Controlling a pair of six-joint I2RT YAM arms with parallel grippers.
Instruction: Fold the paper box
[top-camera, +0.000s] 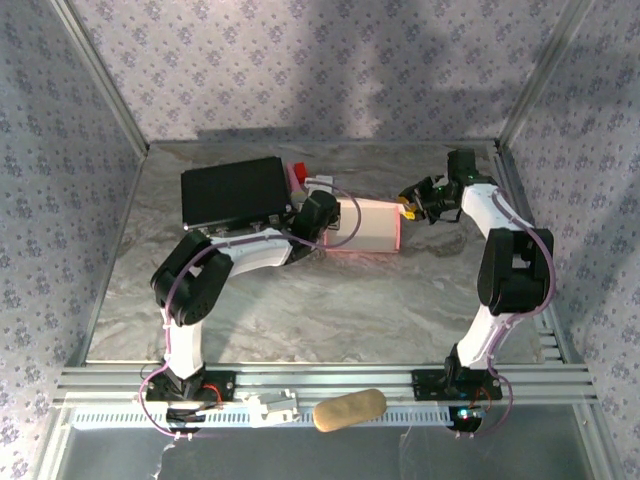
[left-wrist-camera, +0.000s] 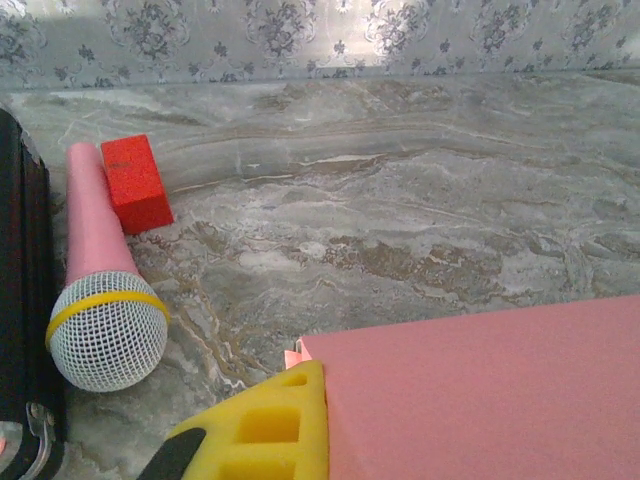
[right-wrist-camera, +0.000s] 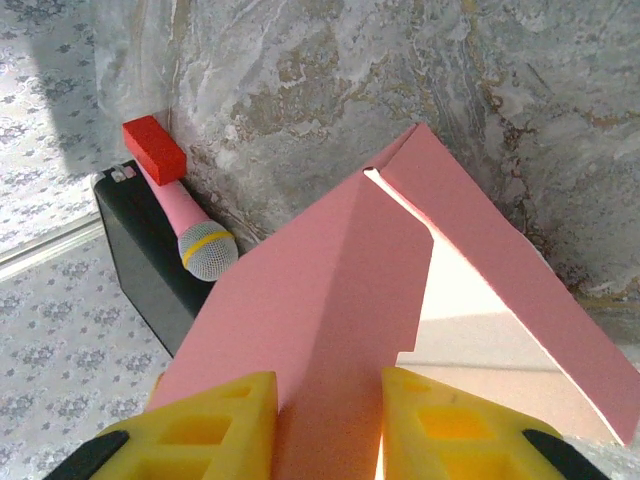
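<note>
The pink paper box (top-camera: 368, 228) lies partly folded in the middle of the table, paler inside. My left gripper (top-camera: 328, 220) is at its left end. In the left wrist view one yellow finger (left-wrist-camera: 270, 425) presses against the box's side wall, and the pink top panel (left-wrist-camera: 480, 390) hides the other finger; the gripper is shut on that wall. My right gripper (top-camera: 406, 207) is at the box's right end. In the right wrist view its two yellow fingers sit either side of a folded pink flap (right-wrist-camera: 340, 300), and the right gripper (right-wrist-camera: 330, 390) is part open around it.
A black rectangular box (top-camera: 232, 190) stands at the back left. Beside it lie a pink microphone (left-wrist-camera: 100, 300) with a grey mesh head and a red block (left-wrist-camera: 135, 183). A tan oval object (top-camera: 350, 409) rests on the front rail. Patterned walls enclose the table.
</note>
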